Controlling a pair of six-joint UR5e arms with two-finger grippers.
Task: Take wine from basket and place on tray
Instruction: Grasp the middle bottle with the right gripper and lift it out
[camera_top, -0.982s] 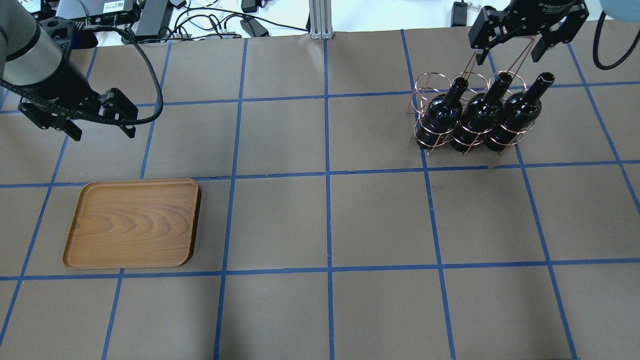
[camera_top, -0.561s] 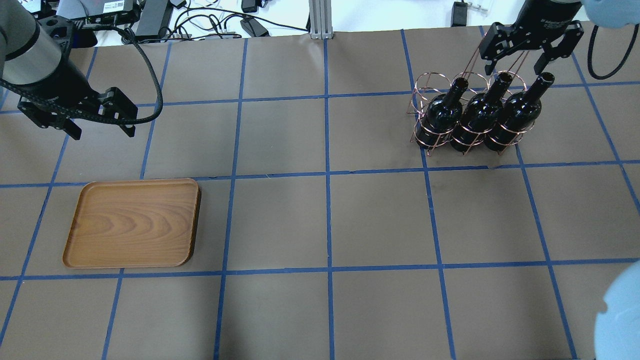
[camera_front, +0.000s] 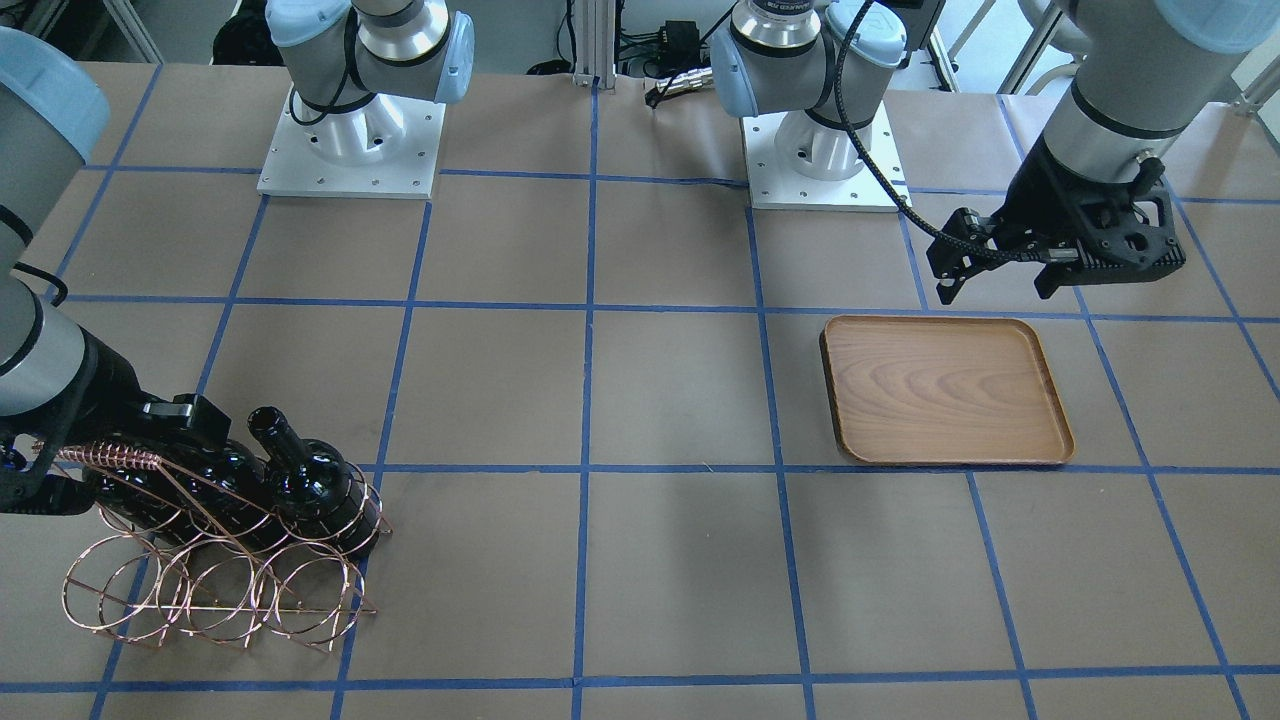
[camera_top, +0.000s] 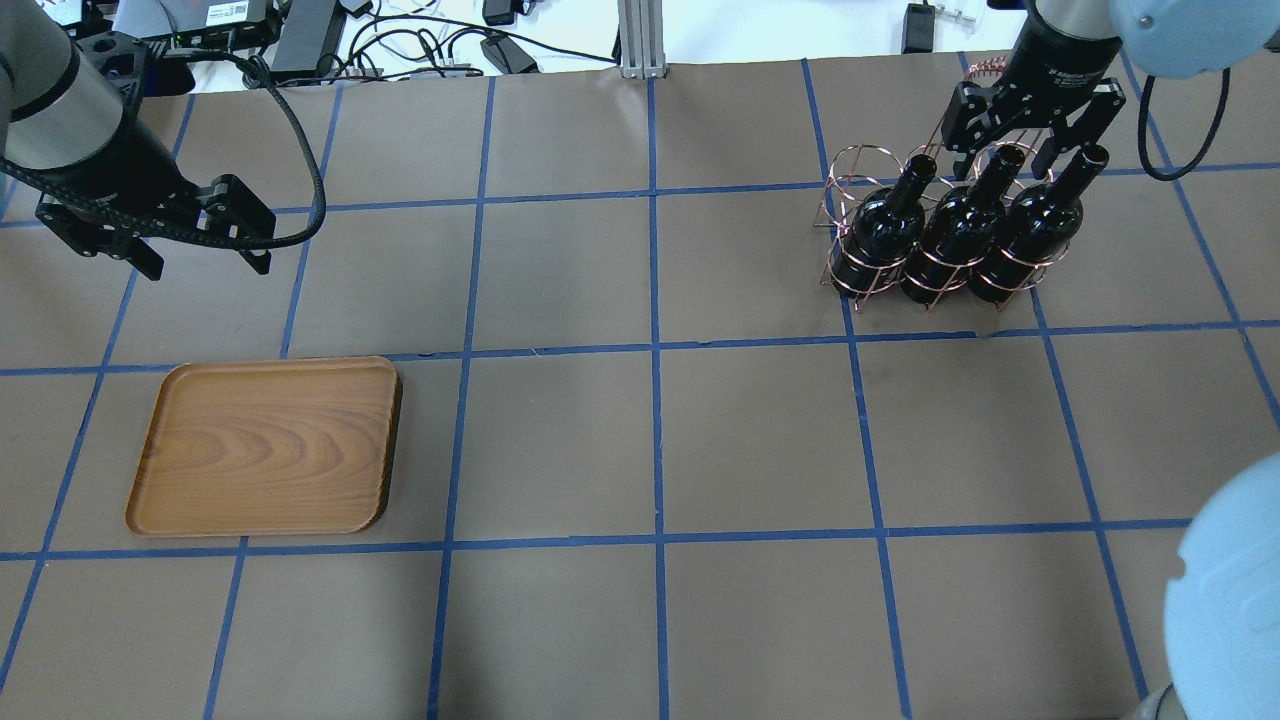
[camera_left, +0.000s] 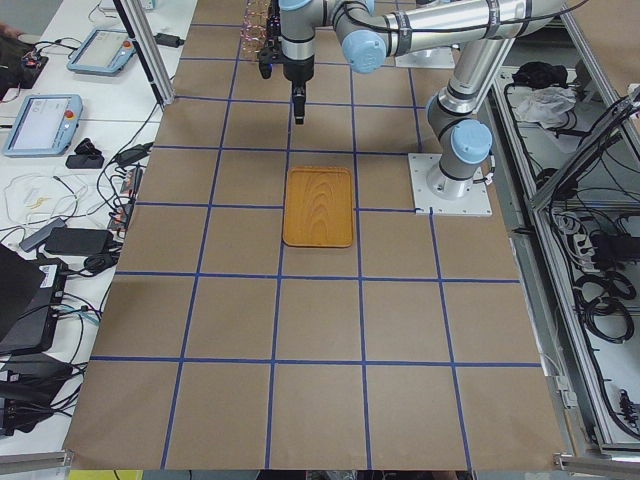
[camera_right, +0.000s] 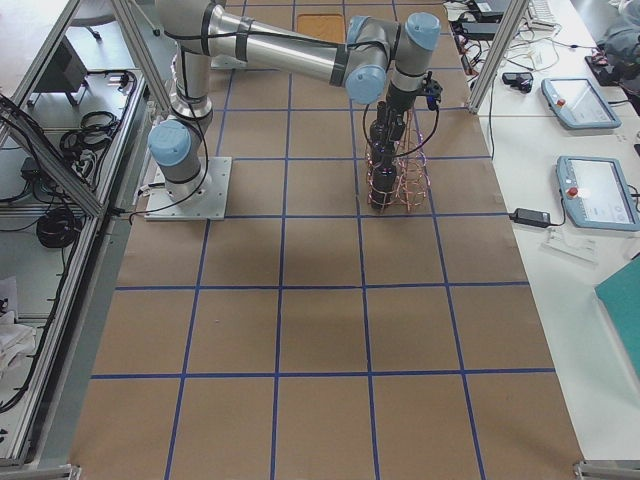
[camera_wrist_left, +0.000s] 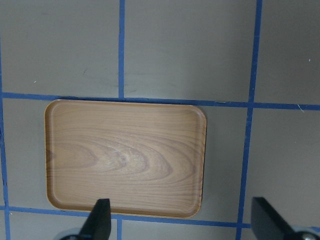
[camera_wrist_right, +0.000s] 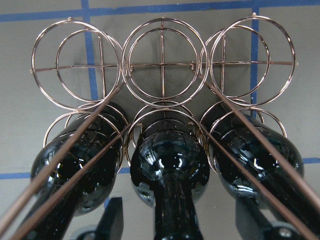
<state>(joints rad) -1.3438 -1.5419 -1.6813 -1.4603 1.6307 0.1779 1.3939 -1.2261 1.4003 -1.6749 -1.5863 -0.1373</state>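
Observation:
Three near-black wine bottles stand in the copper wire basket (camera_top: 862, 147) at the far right of the table. My right gripper (camera_top: 1003, 158) is open above them, its fingers either side of the middle bottle's (camera_top: 960, 228) neck. In the right wrist view that bottle (camera_wrist_right: 170, 165) sits between the two fingers (camera_wrist_right: 112, 222), with empty basket loops (camera_wrist_right: 161, 63) beyond it. The brown wooden tray (camera_top: 265, 445) lies empty at the near left. My left gripper (camera_top: 205, 262) is open and empty, hovering beyond the tray; the left wrist view looks down on the tray (camera_wrist_left: 125, 157).
Cables and power bricks (camera_top: 400, 40) lie along the table's far edge, beside an aluminium post (camera_top: 637, 40). Both arm bases (camera_front: 350, 140) stand on white plates at the robot's side. Blue tape lines grid the brown table cover.
My right gripper has come down and toward the basket, from behind the bottles to around the middle bottle's neck. The left arm, tray and basket have not moved.

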